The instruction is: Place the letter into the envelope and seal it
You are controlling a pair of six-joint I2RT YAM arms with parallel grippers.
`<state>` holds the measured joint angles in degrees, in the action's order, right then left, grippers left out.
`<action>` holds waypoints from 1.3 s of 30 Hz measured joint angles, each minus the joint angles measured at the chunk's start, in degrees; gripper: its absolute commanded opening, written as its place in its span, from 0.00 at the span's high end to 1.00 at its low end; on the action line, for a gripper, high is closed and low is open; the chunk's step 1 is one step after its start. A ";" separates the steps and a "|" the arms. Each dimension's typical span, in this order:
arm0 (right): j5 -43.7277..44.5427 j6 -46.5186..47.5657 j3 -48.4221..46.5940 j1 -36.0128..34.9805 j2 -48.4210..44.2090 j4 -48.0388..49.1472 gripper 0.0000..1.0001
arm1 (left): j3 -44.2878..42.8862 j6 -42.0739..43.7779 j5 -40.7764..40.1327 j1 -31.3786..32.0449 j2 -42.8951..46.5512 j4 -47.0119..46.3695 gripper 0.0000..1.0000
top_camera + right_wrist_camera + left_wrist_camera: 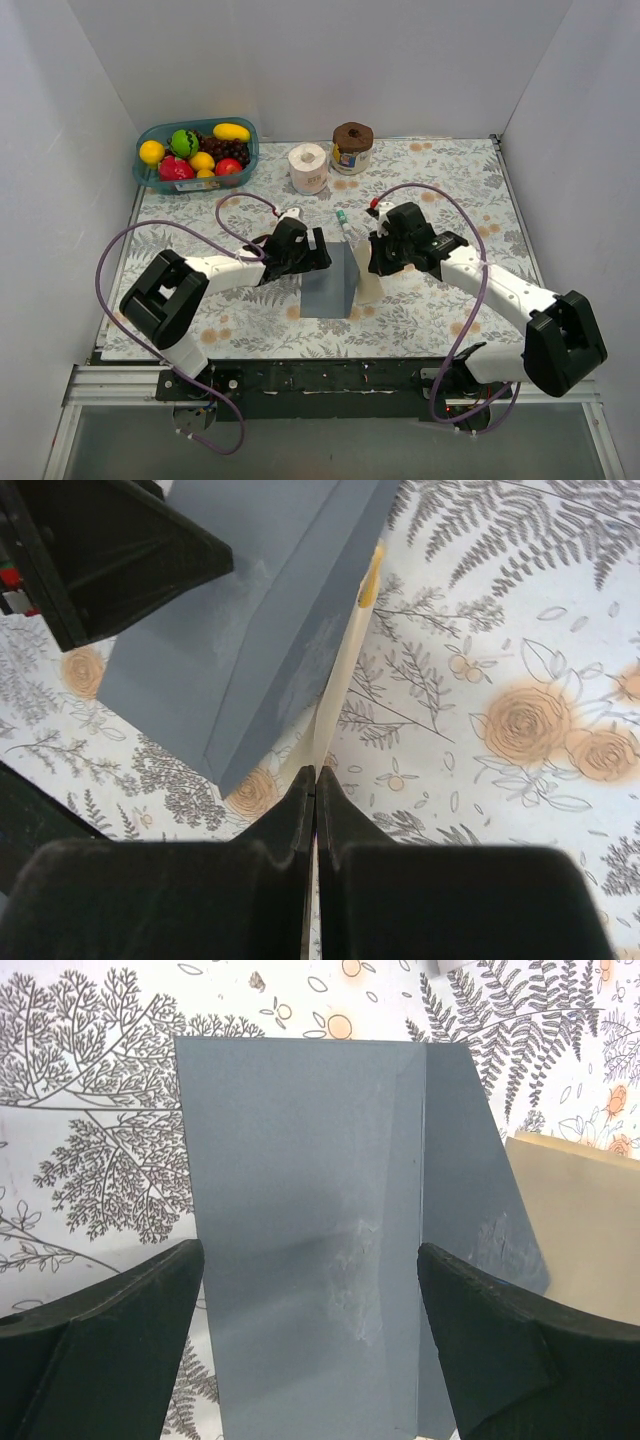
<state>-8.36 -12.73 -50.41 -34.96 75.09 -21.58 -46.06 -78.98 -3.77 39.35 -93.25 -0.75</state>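
Note:
The dark grey envelope lies mid-table between both arms, with a narrower panel folded along its right side. My left gripper hovers over it, open wide, one finger at each long edge of the main panel; I see no squeezing. My right gripper is shut on the cream letter, which stands on edge against the envelope's right side. The letter also shows beside the envelope in the top view and the left wrist view.
A teal basket of toy fruit sits at the back left. A paper roll and a brown-lidded jar stand at the back centre, a small glue stick just behind the grippers. White walls enclose the flowered tabletop.

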 measured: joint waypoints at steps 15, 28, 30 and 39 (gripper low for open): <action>18.58 -2.56 -3.28 0.24 -11.74 -3.10 0.99 | 3.74 1.01 -0.70 -0.24 8.46 2.84 0.11; -0.92 -11.87 3.23 0.28 -12.28 7.37 0.99 | 15.39 -2.91 1.73 -0.24 16.09 -2.16 0.11; -2.29 -13.31 4.70 0.28 -11.69 8.74 0.99 | 15.39 -2.95 2.12 -0.26 16.09 -2.75 0.11; -4.22 -16.26 10.91 0.28 -6.86 13.03 0.99 | 15.43 -3.37 3.26 -0.26 16.09 -4.52 0.11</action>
<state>-12.58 -28.99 -39.51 -34.68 68.23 -8.56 -30.63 -82.35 -0.51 39.09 -77.17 -5.28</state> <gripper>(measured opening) 0.024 0.891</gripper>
